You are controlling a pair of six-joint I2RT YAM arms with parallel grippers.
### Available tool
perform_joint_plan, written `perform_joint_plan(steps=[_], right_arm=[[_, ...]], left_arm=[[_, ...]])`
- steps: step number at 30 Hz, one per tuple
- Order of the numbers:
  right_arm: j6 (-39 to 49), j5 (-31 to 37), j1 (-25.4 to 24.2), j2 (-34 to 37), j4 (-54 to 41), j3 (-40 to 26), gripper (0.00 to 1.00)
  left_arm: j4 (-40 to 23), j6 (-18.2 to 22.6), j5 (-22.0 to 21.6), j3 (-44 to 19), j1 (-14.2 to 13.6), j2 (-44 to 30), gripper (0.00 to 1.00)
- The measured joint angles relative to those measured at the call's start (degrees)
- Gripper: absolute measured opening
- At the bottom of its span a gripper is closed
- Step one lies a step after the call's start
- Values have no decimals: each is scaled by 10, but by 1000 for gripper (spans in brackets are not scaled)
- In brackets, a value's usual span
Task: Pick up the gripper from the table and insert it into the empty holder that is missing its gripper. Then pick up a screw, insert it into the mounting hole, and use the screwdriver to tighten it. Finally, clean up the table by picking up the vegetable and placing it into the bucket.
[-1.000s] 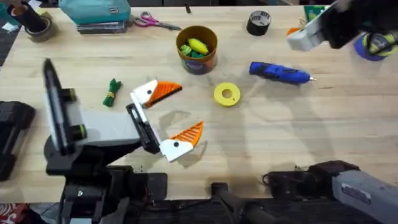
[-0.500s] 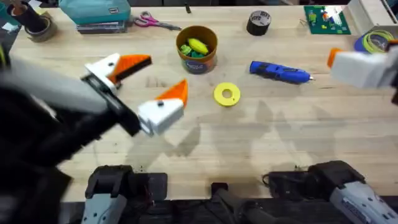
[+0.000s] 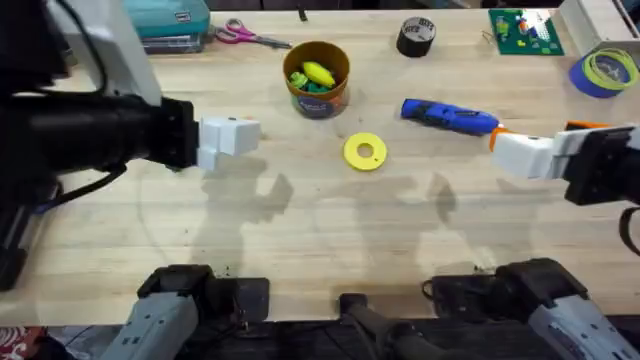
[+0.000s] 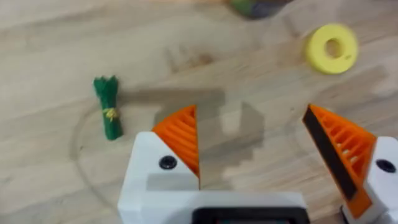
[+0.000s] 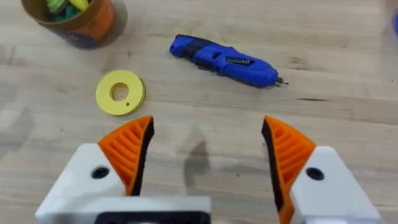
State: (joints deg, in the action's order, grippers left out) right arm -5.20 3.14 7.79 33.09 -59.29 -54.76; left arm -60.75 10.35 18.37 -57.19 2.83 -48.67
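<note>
left gripper (image 4: 252, 149): hanging above bare wood with its orange pads spread wide, gripping nothing.
right gripper (image 5: 205, 155): also gaping wide and empty, hovering low over the table (image 3: 330, 230).
vegetable (image 4: 109, 115): still lying on the table, at about 9 o'clock from the left gripper in the left wrist view, so cleanup is looking not done yet.
bucket (image 3: 317, 78): sitting at 12 o'clock on the table overhead, already holding a yellow and green toy piece, not the leafy bundle as far as I can tell.
screwdriver (image 3: 450, 117): lying flat at about 2 o'clock overhead, just beyond the right gripper, nobody's touching it.
yellow disc (image 3: 364, 151): sitting between bucket and screwdriver.
progress: I'm guessing we're sitting late on; the insert and screw steps are looking done, with only the vegetable cleanup left.
</note>
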Motion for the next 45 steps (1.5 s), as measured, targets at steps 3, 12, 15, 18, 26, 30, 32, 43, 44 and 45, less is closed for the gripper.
perform_joint_plan(steps=[3, 12, 15, 18, 26, 30, 32, 43, 44, 45], right_arm=[[-5, 0, 0, 0, 2, 0, 995], [-8, 0, 0, 0, 6, 0, 995], [-8, 0, 0, 0, 6, 0, 996], [-8, 0, 0, 0, 7, 0, 995], [-8, 0, 0, 0, 15, 0, 995], [-8, 0, 0, 0, 15, 0, 995], [-8, 0, 0, 0, 15, 0, 995], [-8, 0, 0, 0, 15, 0, 995], [-8, 0, 0, 0, 15, 0, 995], [-8, 0, 0, 0, 15, 0, 995]], left_arm=[[-7, 2, -32, 0, 0, -32, 986], [10, 3, -73, 0, 1, -77, 986], [9, 4, -107, 0, 21, -78, 986], [3, 12, -127, -6, 75, -85, 986], [21, 99, -142, -17, 190, -175, 983], [34, 122, -137, -20, 212, -262, 986], [39, 129, -134, -29, 222, -311, 991], [56, 165, -130, -103, 228, -505, 868], [57, 165, -130, -103, 228, -516, 838], [57, 166, -130, -103, 228, -527, 806]])
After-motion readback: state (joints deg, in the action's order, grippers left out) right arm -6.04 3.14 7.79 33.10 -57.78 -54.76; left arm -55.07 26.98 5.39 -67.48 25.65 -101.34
